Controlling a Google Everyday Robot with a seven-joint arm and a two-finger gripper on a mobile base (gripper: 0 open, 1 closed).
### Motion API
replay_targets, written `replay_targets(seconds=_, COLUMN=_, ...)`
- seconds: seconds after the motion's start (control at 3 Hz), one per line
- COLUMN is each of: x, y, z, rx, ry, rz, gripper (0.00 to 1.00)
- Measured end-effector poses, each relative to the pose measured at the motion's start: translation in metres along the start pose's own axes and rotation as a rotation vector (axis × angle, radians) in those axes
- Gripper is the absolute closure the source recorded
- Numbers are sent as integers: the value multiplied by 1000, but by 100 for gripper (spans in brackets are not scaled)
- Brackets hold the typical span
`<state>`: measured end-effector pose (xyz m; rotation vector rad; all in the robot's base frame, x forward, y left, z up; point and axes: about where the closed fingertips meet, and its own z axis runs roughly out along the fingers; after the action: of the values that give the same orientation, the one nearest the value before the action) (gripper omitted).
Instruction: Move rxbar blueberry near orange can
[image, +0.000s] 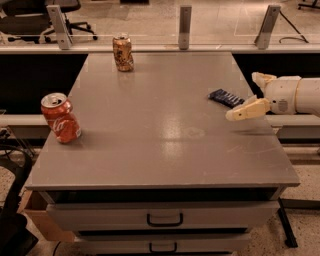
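Observation:
The rxbar blueberry (223, 96), a flat dark blue bar, lies on the grey table (160, 150) near its right edge. The orange can (123, 52), gold-brown and mottled with a silver top, stands upright at the far left-centre of the table. My gripper (243, 96) reaches in from the right, just right of the bar and over its right end. It is open, with one pale finger (247, 110) in front of the bar and the other (260, 78) behind it. It holds nothing.
A red Coca-Cola can (61, 119) stands upright near the table's left edge. A low glass rail with grey posts (184, 20) runs along the far edge. Drawers (165, 219) sit under the front edge. Office chairs stand beyond the rail.

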<state>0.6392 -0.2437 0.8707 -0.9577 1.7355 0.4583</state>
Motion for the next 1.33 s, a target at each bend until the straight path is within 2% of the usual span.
replay_targets(seconds=1.33, x=38, y=-16, z=31, rx=-51, ry=-89, rz=120, gripper=0)
